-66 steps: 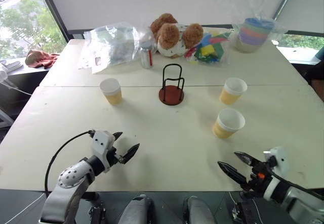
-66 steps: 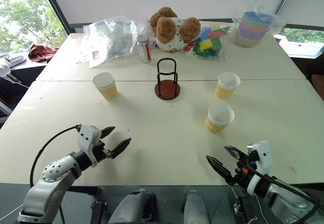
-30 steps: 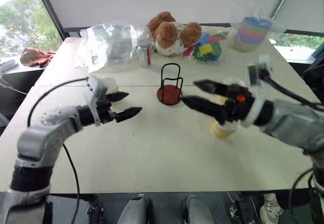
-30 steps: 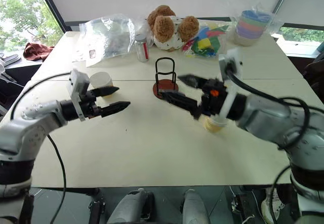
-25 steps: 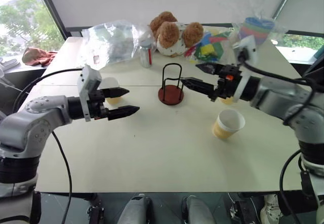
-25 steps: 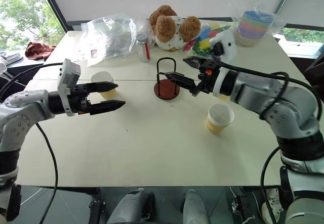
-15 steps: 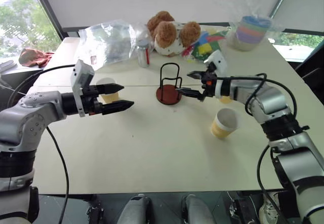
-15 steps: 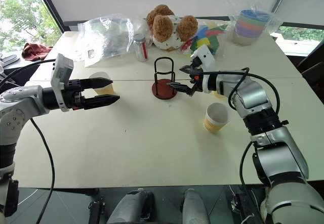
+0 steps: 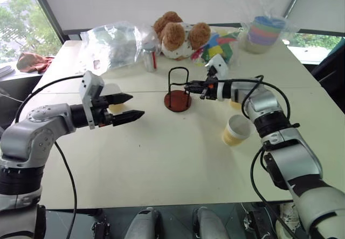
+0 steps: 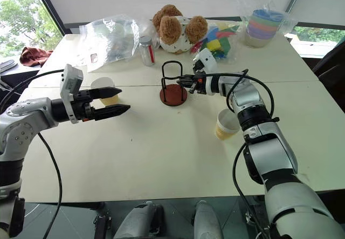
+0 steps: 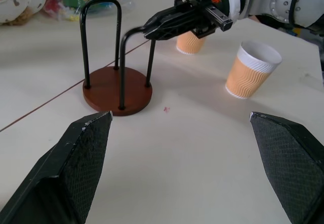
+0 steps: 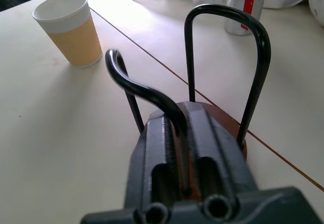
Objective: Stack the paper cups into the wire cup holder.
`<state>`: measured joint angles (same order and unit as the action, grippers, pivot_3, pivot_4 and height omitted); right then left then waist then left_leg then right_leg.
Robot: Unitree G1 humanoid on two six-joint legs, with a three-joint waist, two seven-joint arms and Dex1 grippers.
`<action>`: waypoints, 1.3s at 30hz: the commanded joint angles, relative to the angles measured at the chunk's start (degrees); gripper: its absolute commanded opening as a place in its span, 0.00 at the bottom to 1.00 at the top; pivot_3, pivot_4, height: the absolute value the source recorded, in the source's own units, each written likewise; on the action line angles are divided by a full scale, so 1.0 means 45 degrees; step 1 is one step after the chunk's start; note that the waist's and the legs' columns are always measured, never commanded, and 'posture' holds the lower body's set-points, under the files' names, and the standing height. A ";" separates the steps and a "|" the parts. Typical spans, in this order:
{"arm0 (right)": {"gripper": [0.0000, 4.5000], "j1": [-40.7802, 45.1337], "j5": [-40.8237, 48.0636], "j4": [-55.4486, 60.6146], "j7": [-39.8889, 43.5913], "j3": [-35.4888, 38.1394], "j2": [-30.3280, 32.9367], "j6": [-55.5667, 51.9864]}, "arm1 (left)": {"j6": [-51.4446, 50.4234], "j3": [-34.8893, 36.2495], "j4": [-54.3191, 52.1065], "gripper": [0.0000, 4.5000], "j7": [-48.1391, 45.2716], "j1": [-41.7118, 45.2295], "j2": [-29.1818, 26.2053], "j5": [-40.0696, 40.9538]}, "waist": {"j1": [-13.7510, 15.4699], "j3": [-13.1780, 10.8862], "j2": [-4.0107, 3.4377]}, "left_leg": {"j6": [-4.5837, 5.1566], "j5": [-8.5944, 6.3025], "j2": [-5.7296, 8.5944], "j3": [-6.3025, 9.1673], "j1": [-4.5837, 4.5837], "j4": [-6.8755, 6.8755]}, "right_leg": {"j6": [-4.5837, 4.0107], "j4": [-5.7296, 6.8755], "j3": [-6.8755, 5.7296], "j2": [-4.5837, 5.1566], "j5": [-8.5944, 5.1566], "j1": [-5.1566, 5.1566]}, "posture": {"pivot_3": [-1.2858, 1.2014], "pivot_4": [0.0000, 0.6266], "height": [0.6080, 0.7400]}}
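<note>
The wire cup holder (image 9: 178, 89), black loops on a reddish-brown disc, stands mid-table. My right gripper (image 9: 189, 87) is shut on the top of one wire loop (image 12: 136, 85), reaching in from the right. My left gripper (image 9: 135, 105) hovers open to the holder's left, its fingers (image 11: 76, 173) wide apart with nothing between them. One of the paper cups (image 10: 101, 89) stands upright just behind the left gripper. Another cup (image 9: 237, 130) stands upright to the right of the holder. A third cup (image 11: 191, 41) is partly hidden behind my right arm.
Along the far edge are a clear plastic bag (image 9: 116, 45), a silver can (image 9: 149, 60), a teddy bear (image 9: 180, 34), coloured toys (image 9: 218, 49) and wrapped pastel bowls (image 9: 264, 33). A red cloth (image 9: 31, 62) lies off to the left.
My right arm swung up and forward from the near table edge to the holder, and its fingers closed on a wire loop. The left arm rose earlier, then stayed nearly still, open.
</note>
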<state>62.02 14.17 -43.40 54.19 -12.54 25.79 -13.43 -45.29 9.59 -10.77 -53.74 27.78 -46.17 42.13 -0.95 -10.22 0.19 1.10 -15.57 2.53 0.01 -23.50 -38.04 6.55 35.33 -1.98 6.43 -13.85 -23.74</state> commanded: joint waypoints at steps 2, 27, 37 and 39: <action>0.00 0.0255 0.0050 0.0846 0.0076 0.0860 -0.0150 -0.0209 | 0.0462 0.0289 0.0061 1.00 -0.0189 0.0419 -0.0178 -0.0158 | -0.0003 -0.0001 -0.0001 | -0.0003 0.0002 0.0000 -0.0001 0.0000 0.0004 | 0.0000 0.0000 0.0000 0.0000 0.0000 -0.0003 | 0.52 0.24 1.00; 0.00 -0.5053 -0.0405 1.8815 -1.0740 0.3260 -0.6135 -1.7570 | 0.1099 -0.1331 0.1816 1.00 -0.1545 0.2375 0.0504 -0.1282 | 0.0011 0.0013 -0.0001 | -0.0047 0.0054 0.0023 0.0026 -0.0115 -0.0018 | -0.0008 0.0197 0.0018 -0.0027 0.0003 -0.0183 | 0.52 0.24 1.00; 0.08 -0.5460 -0.0818 1.8282 -1.1481 0.2028 -0.5931 -1.6751 | 0.1433 -0.1308 0.2124 1.00 -0.1932 0.2254 0.0639 -0.1586 | -0.0027 0.0017 0.0000 | -0.0032 0.0046 0.0005 0.0023 -0.0101 -0.0011 | -0.0008 0.0212 0.0027 -0.0049 0.0003 -0.0179 | 0.52 0.24 1.00; 0.24 -0.5499 -0.0618 1.8352 -1.1254 0.1915 -0.5799 -1.6815 | 0.1453 -0.1289 0.2167 1.00 -0.2026 0.2246 0.0591 -0.1586 | -0.0006 0.0017 0.0001 | -0.0028 0.0044 0.0005 0.0024 -0.0097 -0.0014 | -0.0008 0.0211 0.0028 -0.0049 0.0003 -0.0173 | 0.52 0.24 1.00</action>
<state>37.21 10.94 38.12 3.02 -3.50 -0.64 -89.67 -39.61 2.91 -0.61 -62.25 37.84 -42.87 35.38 -0.97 -10.14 0.19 0.97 -15.37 2.55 0.12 -23.94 -38.11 6.52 36.28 -1.85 6.20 -13.84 -24.52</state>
